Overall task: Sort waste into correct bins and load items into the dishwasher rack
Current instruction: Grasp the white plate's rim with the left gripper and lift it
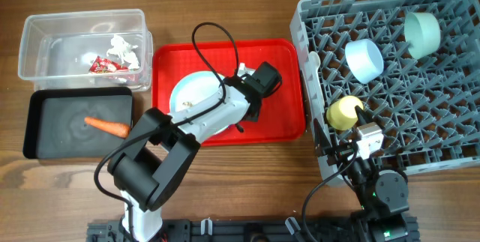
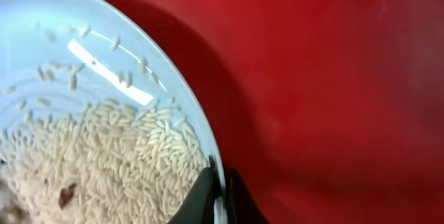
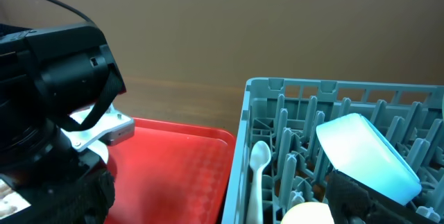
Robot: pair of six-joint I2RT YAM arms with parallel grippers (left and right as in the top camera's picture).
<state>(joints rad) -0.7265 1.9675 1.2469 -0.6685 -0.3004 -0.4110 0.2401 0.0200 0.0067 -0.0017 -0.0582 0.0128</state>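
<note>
Left gripper (image 2: 220, 182): fingers pressed together on the rim of the light blue plate (image 2: 83, 57), one finger inside the rim and one outside, at the bottom edge of the left wrist view. The plate sits on the red tray (image 2: 333, 78). White grains (image 2: 118, 161) are heaped on the plate's surface just beside the gripped spot, reaching almost to the inner finger. One brownish speck (image 2: 66, 195) lies among them.

Right gripper (image 1: 366, 138): over the near-left corner of the dishwasher rack (image 1: 420, 144), just beside the yellow cup (image 1: 343, 112). It is spread; I cannot tell whether it touches the cup.

Rack contents:
- small light blue bowl (image 1: 364, 59), tilted on the pegs
- pale mint bowl (image 1: 422, 34), toward the far side
- white spoon (image 3: 258, 160), standing bowl-up against the left wall

Bins, left of the red tray:
- clear tub (image 1: 34, 40) holds the red-and-white wrapper (image 1: 103, 65) and the white tissue (image 1: 122, 47), touching each other.
- black tray (image 1: 45, 133), just in front of the tub, holds the carrot (image 1: 106, 126).
</note>
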